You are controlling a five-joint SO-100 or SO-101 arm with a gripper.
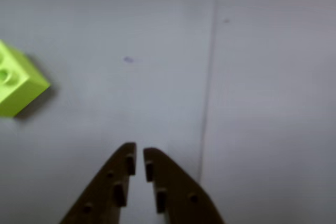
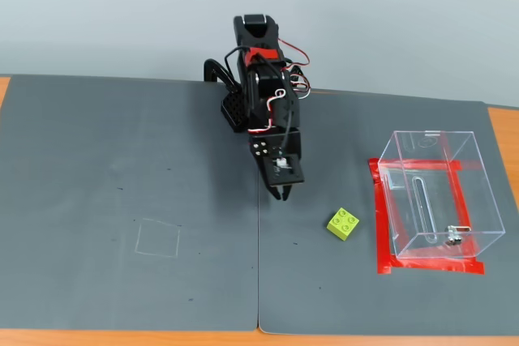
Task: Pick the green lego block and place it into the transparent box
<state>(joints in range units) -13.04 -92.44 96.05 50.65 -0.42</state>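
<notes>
The green lego block (image 2: pixel 344 223) lies on the grey mat, studs up, just left of the transparent box (image 2: pixel 438 192). In the wrist view the block (image 1: pixel 18 80) shows at the left edge, partly cut off. My gripper (image 2: pixel 284 194) hangs above the mat to the upper left of the block, apart from it. Its brown fingers (image 1: pixel 139 153) are nearly together with only a thin gap and nothing between them. The box stands upright inside a red tape frame and holds no block.
A grey mat (image 2: pixel 122 200) covers the table, with a seam (image 2: pixel 259 265) running down its middle. A faint square outline (image 2: pixel 158 238) is drawn on the left half. Orange table edge (image 2: pixel 503 127) shows at the right. The arm's base (image 2: pixel 243 103) stands at the back.
</notes>
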